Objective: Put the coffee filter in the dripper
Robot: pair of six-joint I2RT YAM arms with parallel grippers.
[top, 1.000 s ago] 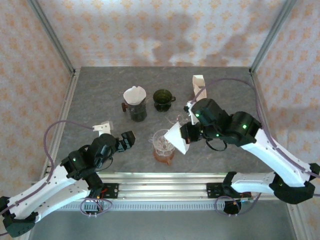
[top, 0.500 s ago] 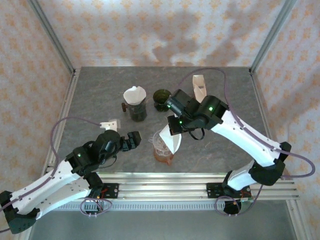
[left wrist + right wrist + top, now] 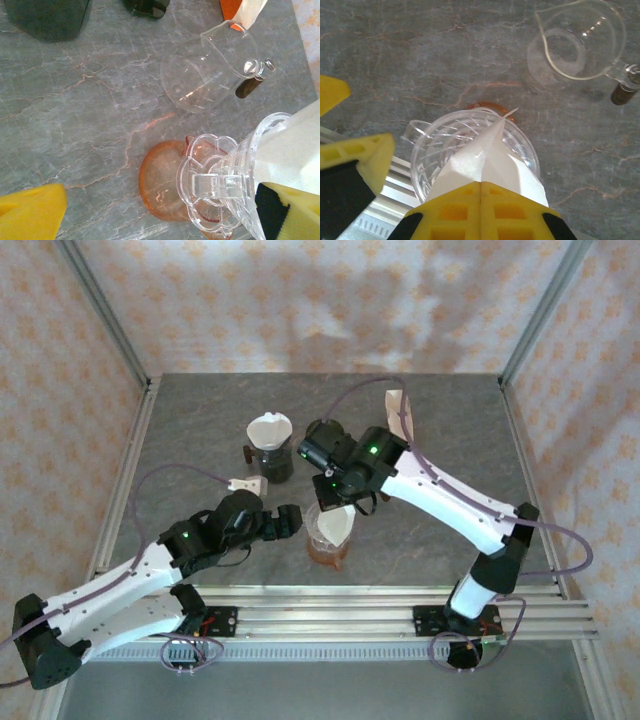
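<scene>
The right pincer [image 3: 481, 186] clamps the coffee filter [image 3: 482, 157], its cone tip pointing down into the dripper [image 3: 432, 150] straight below; the left pincer [image 3: 286, 522], spread wide, stands just beside it

The grey marbled tabletop [image 3: 200, 430] carries a dark jug [image 3: 272, 458] topped with a white paper cone [image 3: 270, 427] a little left of centre toward the back edge, and a tan and cream packet [image 3: 398, 410] standing on end nearer the back right corner. A clear glass carafe [image 3: 200, 75] with a dark-tipped handle stands on bare marble around the middle, with a dark glossy cup [image 3: 147, 6] behind it. An amber base under the clear dripper sits apart from the carafe, near the middle of the front edge.
</scene>
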